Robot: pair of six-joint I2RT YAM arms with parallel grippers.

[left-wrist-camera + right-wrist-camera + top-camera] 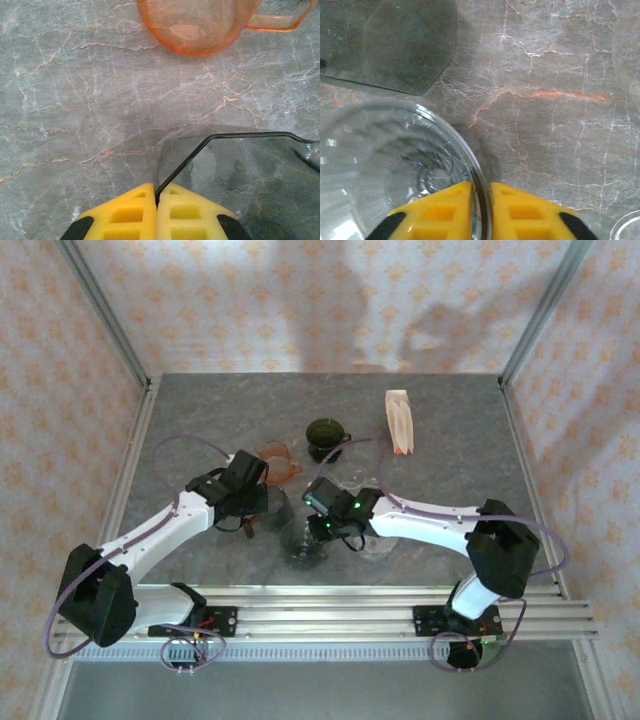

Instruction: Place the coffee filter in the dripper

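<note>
Left claw: the left claw is pressed together on the thin dark rim of a smoky grey vessel, which spreads away to its right.
Ahead of left claw: an orange cup with a side handle stands on the desk, apart from the grey vessel.
Right claw: the right claw pinches the rim of the glass dripper, one finger inside the ribbed bowl and one outside.
Dripper: it sits on the desk just left of the right claw, with the grey vessel beyond it.
Coffee filter: the coffee filter lies flat, well beyond the right claw and off to its right, untouched by either claw.
Other: a dark green cup stands beyond both claws, between them.
Step in hand: seemingly positioning or steadying the dripper; the filter is not yet picked up.
Next move: one claw must let go, most likely the right, reach far forward to the filter, grip its edge, and carry it back over the dripper's open mouth.
</note>
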